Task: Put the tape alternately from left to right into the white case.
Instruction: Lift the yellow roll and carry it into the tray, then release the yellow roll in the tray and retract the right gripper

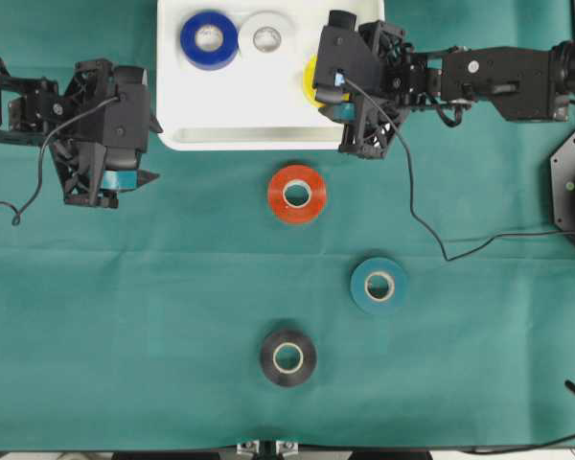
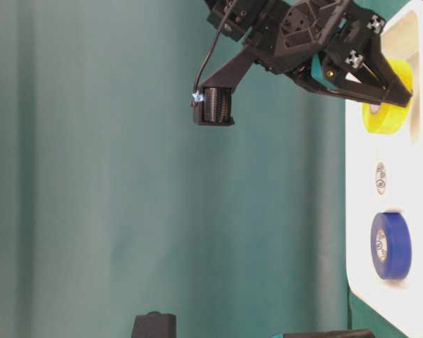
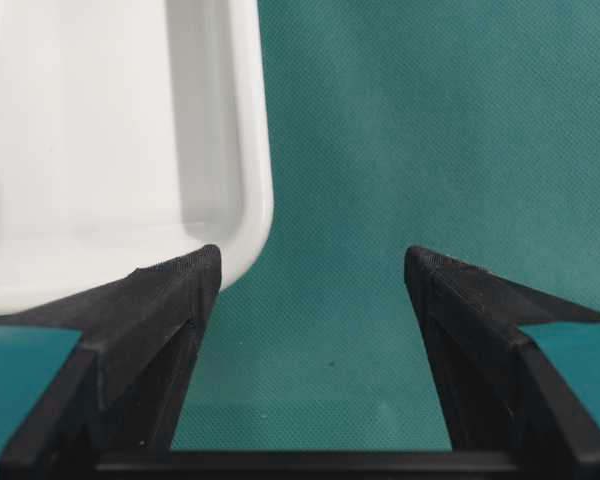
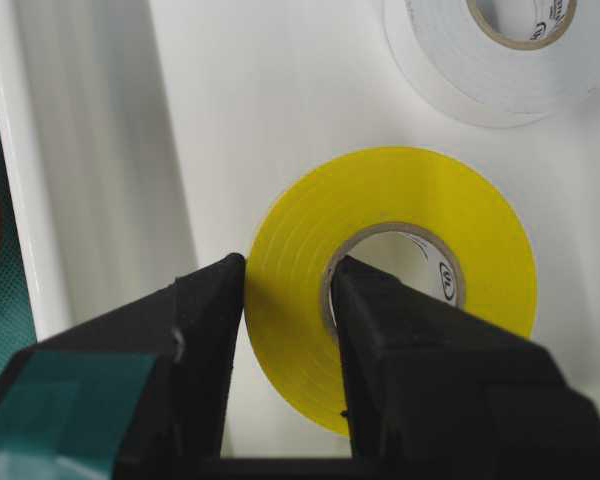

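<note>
Overhead view: the white case [image 1: 268, 120] lay at the top centre of the green cloth [image 1: 125, 316]. Inside it, the blue roll [image 1: 209, 40] and the white roll [image 1: 266, 36] lay flat, just beside each other. The yellow roll [image 1: 311, 80] showed only as a sliver at the case's right end, mostly covered by the right gripper [image 1: 337, 88]. The left gripper [image 1: 123, 182] sat over the cloth to the left of the case, holding nothing. 3 rolls lay flat on the cloth below the case, well apart: the red roll [image 1: 297, 194] nearest the case, the teal roll [image 1: 379, 285] lower right, the black roll [image 1: 287, 357] lowest.

Table-level view: the right gripper [image 2: 400, 90] reached over the case [image 2: 363, 211] with its jaws closed across the yellow roll [image 2: 388, 116]. The blue roll [image 2: 390, 246] and the white roll [image 2: 381, 177] sat further along the case. Whether the yellow roll touched the case floor could not be determined.

Left wrist view: the left gripper [image 3: 313, 262] had its jaws spread wide, with only cloth between them. A rounded corner of the case [image 3: 250, 200] lay beside the left jaw.

Right wrist view: the right gripper [image 4: 288, 272] pinched the yellow roll [image 4: 480, 240] through its wall, 1 finger outside, 1 in the core. The white roll [image 4: 450, 70] lay just beyond, apart from it.
</note>
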